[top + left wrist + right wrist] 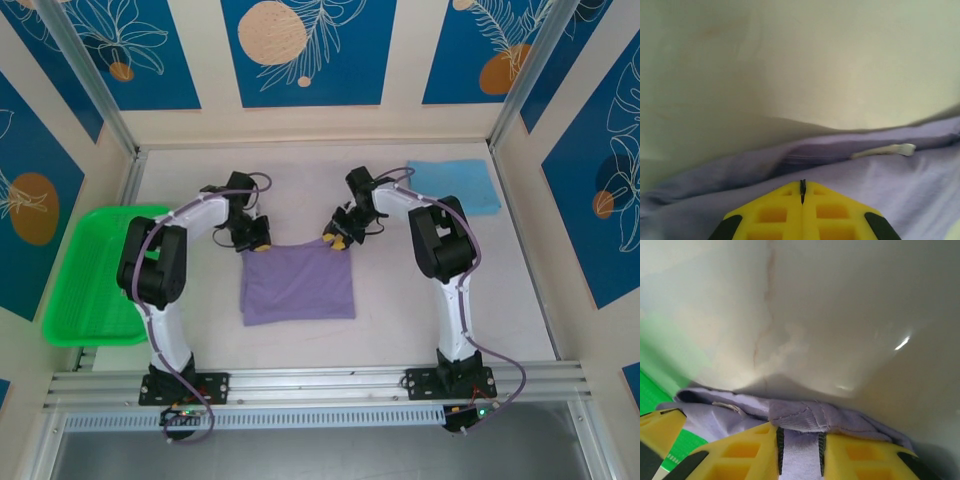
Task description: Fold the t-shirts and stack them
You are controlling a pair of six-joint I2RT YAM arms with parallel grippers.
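two end effectors are at the purple t-shirt (298, 285)'s far corners: left end effector (802, 187) clenched, right end effector (799, 445) part open at the hem; light, limp cloth, best held by corners.

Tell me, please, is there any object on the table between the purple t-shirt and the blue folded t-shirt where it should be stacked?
Nothing visible does. The purple t-shirt lies mid-table; the blue t-shirt sits at the far right corner. Between them is bare table, crossed only by the right arm, whose right gripper is at the shirt's far edge.
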